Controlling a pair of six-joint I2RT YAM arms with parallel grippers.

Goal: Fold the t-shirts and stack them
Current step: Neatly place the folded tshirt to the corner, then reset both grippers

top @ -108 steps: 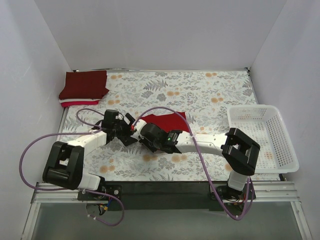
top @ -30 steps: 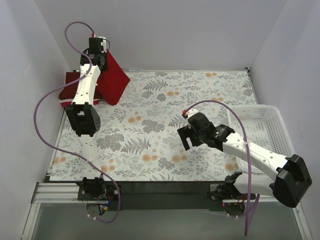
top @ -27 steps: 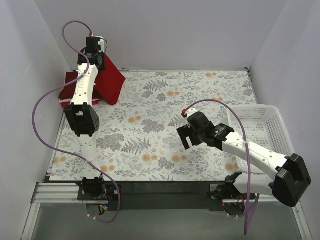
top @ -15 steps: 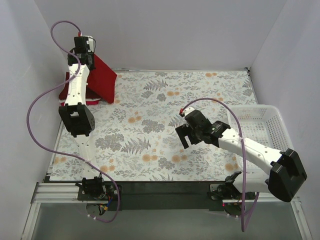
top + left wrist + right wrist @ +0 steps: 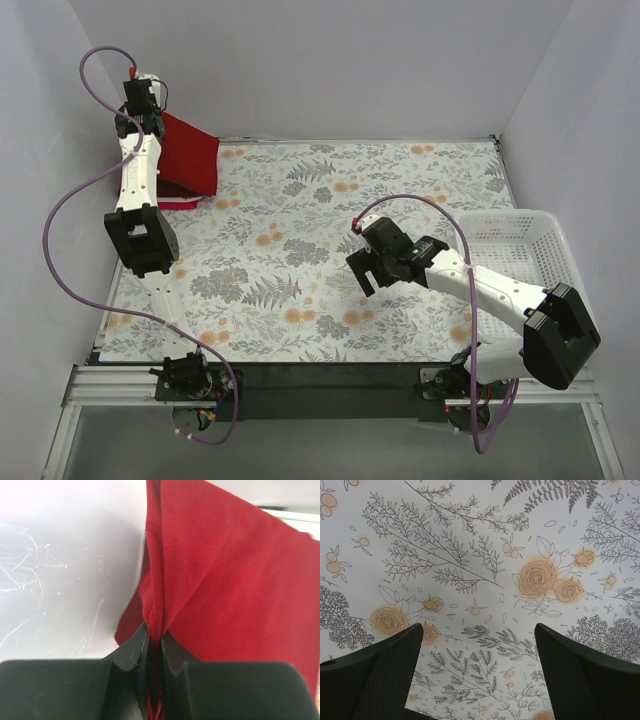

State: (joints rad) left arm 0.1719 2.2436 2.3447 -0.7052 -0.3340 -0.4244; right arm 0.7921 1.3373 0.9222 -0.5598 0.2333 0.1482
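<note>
My left gripper [image 5: 143,112] is raised at the far left corner, shut on a fold of a bright red t-shirt [image 5: 188,152] that hangs from it and drapes down to the right. In the left wrist view the red t-shirt [image 5: 225,580] bunches between my left gripper's [image 5: 154,639] closed jaws. Under the hanging cloth, a dark edge and a pale edge of the folded t-shirt stack [image 5: 176,199] show on the table. My right gripper [image 5: 360,272] hovers open above the table's middle right with nothing between its fingers [image 5: 375,672]; only floral cloth lies below.
A white lattice basket [image 5: 530,272] stands at the right edge, next to the right arm. The floral tablecloth [image 5: 300,230] covers the table. White walls close in the left, back and right sides, and the left arm reaches close to the left wall.
The left arm has swung further left toward the corner, carrying the red t-shirt over the stack. The right arm has shifted slightly left, its gripper staying open.
</note>
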